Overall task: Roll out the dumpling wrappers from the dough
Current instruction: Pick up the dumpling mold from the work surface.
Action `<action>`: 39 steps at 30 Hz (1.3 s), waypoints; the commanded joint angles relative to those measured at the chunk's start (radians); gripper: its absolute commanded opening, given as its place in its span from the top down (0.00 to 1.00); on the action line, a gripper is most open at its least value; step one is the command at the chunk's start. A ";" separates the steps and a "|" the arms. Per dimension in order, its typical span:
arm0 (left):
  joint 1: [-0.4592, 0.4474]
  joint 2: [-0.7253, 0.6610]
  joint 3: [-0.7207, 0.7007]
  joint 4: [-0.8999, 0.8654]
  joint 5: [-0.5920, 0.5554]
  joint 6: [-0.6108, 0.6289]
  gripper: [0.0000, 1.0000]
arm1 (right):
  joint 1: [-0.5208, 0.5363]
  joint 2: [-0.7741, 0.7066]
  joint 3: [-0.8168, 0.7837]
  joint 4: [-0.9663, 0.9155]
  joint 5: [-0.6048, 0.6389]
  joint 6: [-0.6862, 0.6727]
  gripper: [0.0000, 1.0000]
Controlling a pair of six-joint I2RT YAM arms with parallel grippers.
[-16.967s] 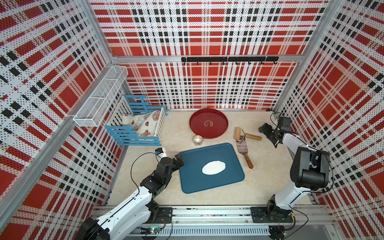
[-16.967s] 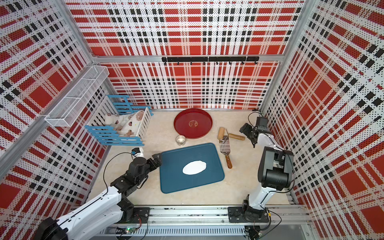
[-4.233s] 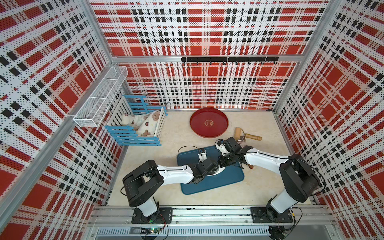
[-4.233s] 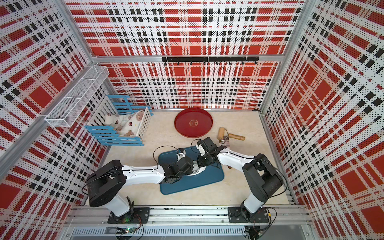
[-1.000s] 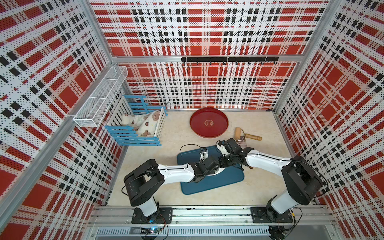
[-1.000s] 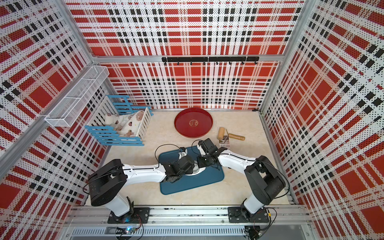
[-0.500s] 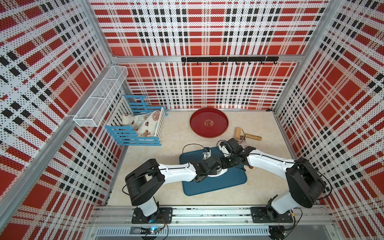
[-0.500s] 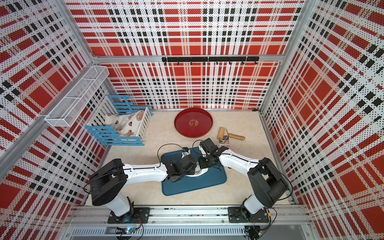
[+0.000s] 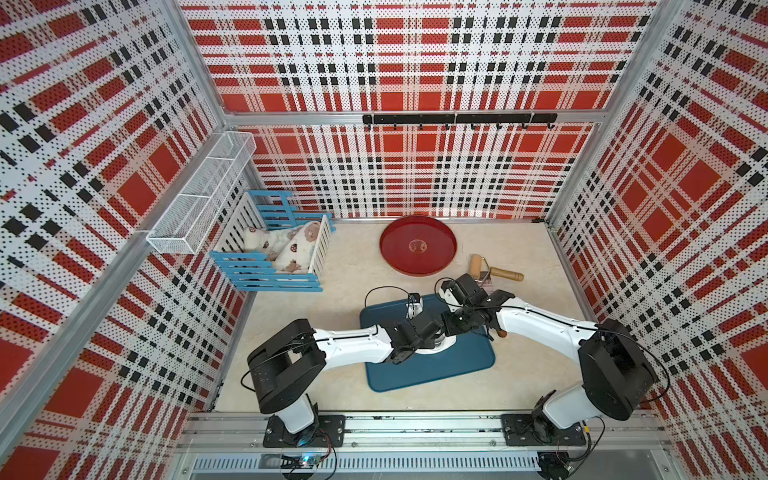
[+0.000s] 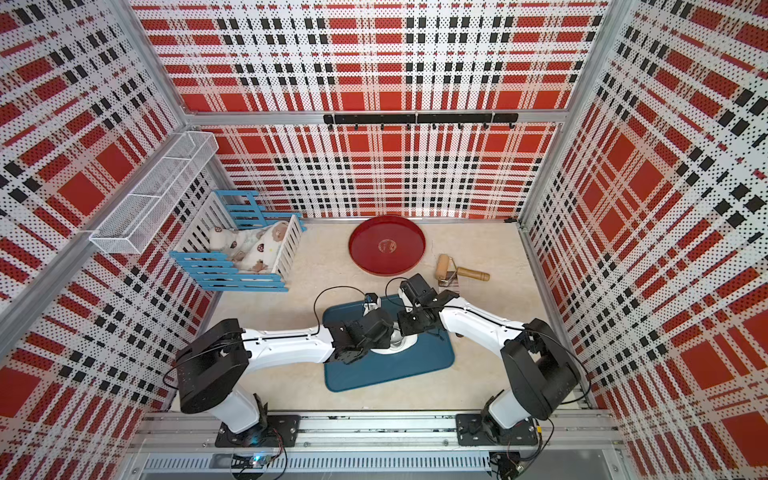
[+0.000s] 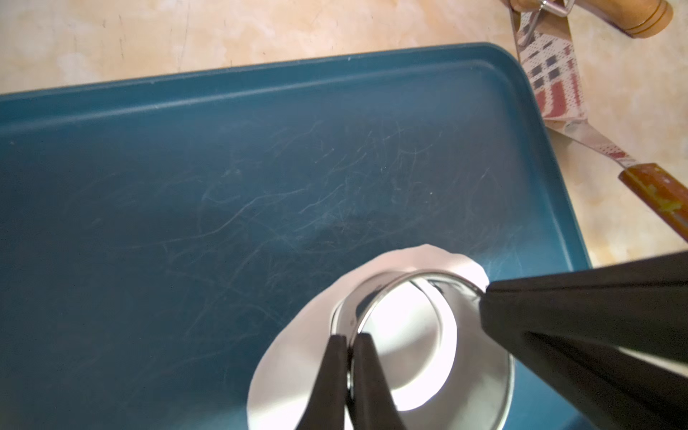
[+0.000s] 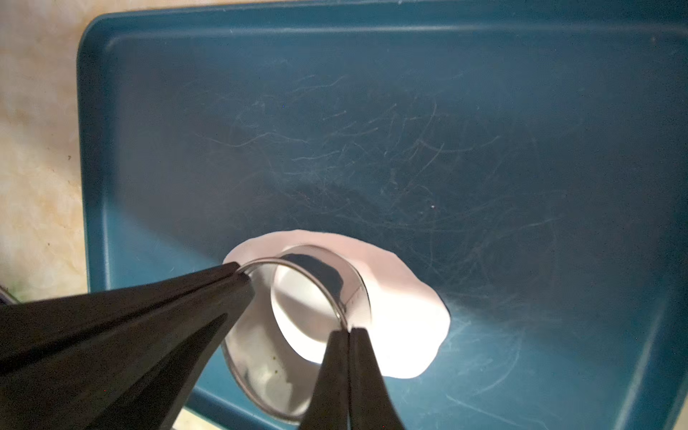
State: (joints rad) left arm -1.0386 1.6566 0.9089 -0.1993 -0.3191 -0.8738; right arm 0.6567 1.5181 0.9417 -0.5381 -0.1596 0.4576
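Setting: a tabletop [image 9: 332, 374] boxed in by red, black and white plaid walls, seen from above.
Wire basket [image 9: 199, 199]: white mesh, fixed to the left wall, above the tabletop.
Toy crib [image 9: 270, 274]: blue and white slats, at the back left, with soft printed bedding inside.
Left arm [image 9: 353, 345]: white, reaching from the front rail across the tray's left edge.
Left jaws: closed narrow, pinching the thin rim of the metal ring [image 11: 476, 379], as the left wrist view shows.
Tray [image 9: 457, 374]: dark teal, shallow, with rounded corners and a scratched floor, lying in the middle of the tabletop.
Red plate [image 9: 417, 245]: round, behind the tray, near the back wall.
Dough [image 12: 402, 316]: a flat white patch with an uneven outline, lying on the tray floor near its middle. In both top views only its edge shows, under the two wrists [image 9: 432, 351] [image 10: 405, 345].
Ring on the dough: it stands on the white sheet, which spreads past it and also shows inside it.
Right jaws: closed narrow, pinching the same rim at a different spot from the left jaws.
Wooden roller [image 9: 505, 274]: on the tabletop behind the tray's right corner.
Spatula [image 11: 551, 82]: a metal blade with a wooden handle, lying just beside the tray's right edge.
Right arm [image 9: 540, 328]: white, reaching in from the front right.
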 commanded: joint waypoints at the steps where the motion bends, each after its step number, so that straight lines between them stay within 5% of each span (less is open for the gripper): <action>1: -0.013 -0.038 0.030 0.012 -0.012 0.007 1.00 | 0.005 -0.031 0.023 -0.016 0.020 0.013 0.99; 24: 0.026 -0.119 0.057 0.014 -0.064 0.071 1.00 | 0.005 -0.067 0.153 -0.008 0.010 0.019 0.98; 34: 0.061 -0.126 0.085 0.016 -0.072 0.108 1.00 | 0.005 -0.093 0.213 0.011 -0.013 0.036 0.62; 39: 0.081 -0.132 0.088 0.018 -0.075 0.114 1.00 | 0.000 -0.123 0.233 -0.011 0.041 0.044 0.55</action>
State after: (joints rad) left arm -0.9695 1.5455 0.9741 -0.1932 -0.3969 -0.7799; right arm 0.6563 1.4406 1.1461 -0.5701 -0.1417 0.4915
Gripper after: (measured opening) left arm 0.071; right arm 0.446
